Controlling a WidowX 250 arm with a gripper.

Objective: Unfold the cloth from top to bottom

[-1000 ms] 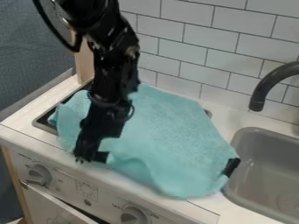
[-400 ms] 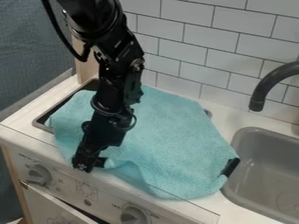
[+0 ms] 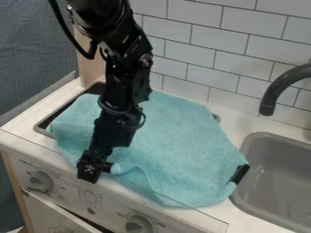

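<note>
The black arm (image 3: pixel 126 75) comes in from the top edge, left of centre. Its thick upper part (image 3: pixel 100 18) leans down to the right, and the slimmer part below drops nearly upright before the wrist section (image 3: pixel 115 129) slants down and to the left. The hand (image 3: pixel 95 168) hangs at the low end, left of centre in the camera view, tilted, with a pale round fitting on its near side. A dark cable (image 3: pixel 68 34) bows out left of the upper part, and thin loops (image 3: pixel 141 119) curl around the wrist section.
</note>
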